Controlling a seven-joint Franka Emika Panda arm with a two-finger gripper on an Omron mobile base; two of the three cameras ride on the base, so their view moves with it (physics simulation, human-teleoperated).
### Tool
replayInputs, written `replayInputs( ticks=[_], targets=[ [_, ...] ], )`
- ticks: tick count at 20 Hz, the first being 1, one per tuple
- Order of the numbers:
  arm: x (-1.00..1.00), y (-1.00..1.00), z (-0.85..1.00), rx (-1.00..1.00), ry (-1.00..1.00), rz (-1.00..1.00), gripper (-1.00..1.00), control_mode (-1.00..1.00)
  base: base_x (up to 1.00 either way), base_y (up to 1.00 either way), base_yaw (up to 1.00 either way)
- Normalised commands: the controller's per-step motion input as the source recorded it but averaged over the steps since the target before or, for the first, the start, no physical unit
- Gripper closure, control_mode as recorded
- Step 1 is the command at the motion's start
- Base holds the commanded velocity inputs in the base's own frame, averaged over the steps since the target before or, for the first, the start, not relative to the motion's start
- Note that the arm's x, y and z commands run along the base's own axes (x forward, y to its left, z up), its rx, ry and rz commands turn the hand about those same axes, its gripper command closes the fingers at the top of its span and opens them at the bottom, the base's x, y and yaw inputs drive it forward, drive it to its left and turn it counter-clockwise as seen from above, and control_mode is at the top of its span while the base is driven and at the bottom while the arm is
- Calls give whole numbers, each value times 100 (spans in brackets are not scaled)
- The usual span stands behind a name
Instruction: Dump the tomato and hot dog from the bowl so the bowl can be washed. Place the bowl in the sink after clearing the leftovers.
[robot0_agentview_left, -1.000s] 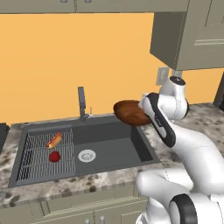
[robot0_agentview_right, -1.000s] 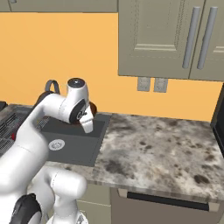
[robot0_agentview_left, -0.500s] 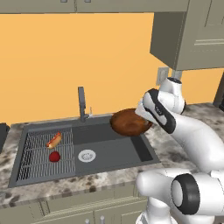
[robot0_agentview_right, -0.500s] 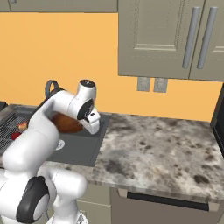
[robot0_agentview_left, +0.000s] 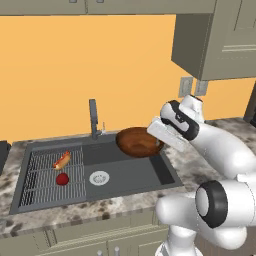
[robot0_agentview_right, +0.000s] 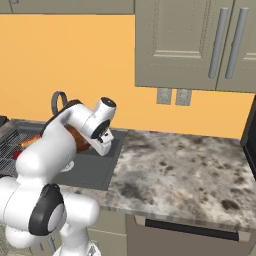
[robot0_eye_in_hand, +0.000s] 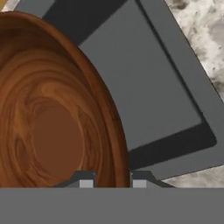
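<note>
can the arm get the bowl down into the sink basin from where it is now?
Probably yes. The claw is shut on the rim of the bowl, which hangs over the right part of the sink. The tomato and hot dog lie on the ribbed grid to the left, off the path.

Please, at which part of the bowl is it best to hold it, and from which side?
Grip the bowl by its thin rim, one finger inside the wall and one outside, coming from its right edge. The tool holds it there, over the sink.
</note>
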Motion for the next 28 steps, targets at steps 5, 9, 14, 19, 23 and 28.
replayInputs(
  ticks=[5, 9, 14, 19, 23, 28],
  targets=[
    [2, 5, -35, 12, 9, 18, 100, -100, 0, 0, 0],
    [0, 17, -22, 0, 4, 7, 100, -100, 0, 0, 0],
    [0, 12, -29, -2, 8, 6, 100, -100, 0, 0, 0],
    [0, 12, -37, 0, 7, 7, 100, -100, 0, 0, 0],
    [0, 8, -38, -1, 1, 7, 100, -100, 0, 0, 0],
    [0, 3, -31, -3, 0, 5, 100, -100, 0, 0, 0]
  ],
)
